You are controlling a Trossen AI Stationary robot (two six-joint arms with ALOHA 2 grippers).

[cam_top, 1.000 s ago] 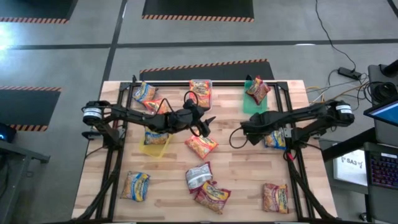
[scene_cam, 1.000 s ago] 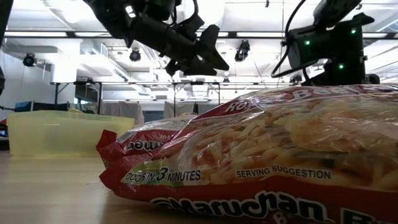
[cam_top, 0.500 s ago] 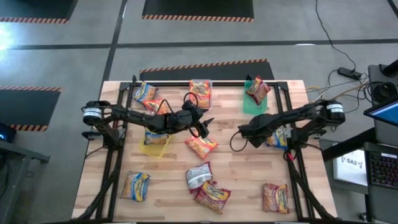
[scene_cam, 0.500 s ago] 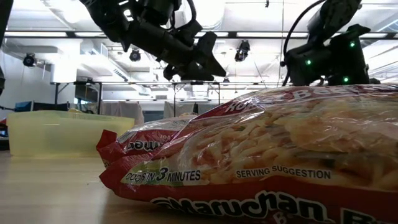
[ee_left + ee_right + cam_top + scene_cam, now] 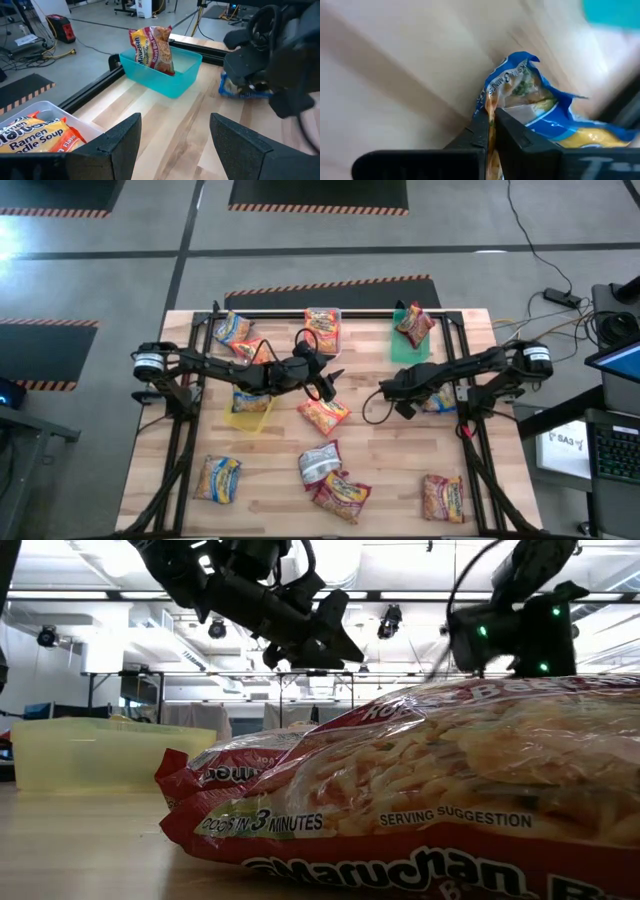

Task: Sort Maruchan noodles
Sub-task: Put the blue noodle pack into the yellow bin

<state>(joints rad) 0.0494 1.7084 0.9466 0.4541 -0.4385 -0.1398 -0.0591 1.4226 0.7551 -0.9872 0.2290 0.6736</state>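
Maruchan noodle packets lie scattered on the wooden table [image 5: 380, 470]. My right gripper [image 5: 420, 400] is shut on a yellow-and-blue packet [image 5: 442, 403] near the table's right rail. My left gripper [image 5: 335, 375] hovers open at mid-table, above and just beyond an orange packet [image 5: 323, 416] lying flat. Its fingers [image 5: 122, 142] have nothing between them. Nearer lie a silvery packet [image 5: 320, 462] and a dark red packet [image 5: 342, 495]. Other packets sit in the clear tub [image 5: 322, 328], the green tub [image 5: 410, 340] and the yellow tub [image 5: 248, 410]. My right gripper pinches the yellow-and-blue packet's crimped end edge [image 5: 494, 100] between its two fingers [image 5: 480, 130]. The fingers come at it from above, slanting. The rest of the packet [image 5: 555, 120] spreads away from the fingers toward the rail. Whether it is off the table I cannot tell.
More packets lie at the near left [image 5: 218, 477], near right [image 5: 442, 497] and far left [image 5: 232, 330]. Black frame rails [image 5: 470, 420] run along both table sides. A large packet [image 5: 450, 790] fills the front of the low view.
My right gripper has moved a little toward the table's left edge and slightly lower, staying at the yellow-and-blue packet. My left gripper has kept still.
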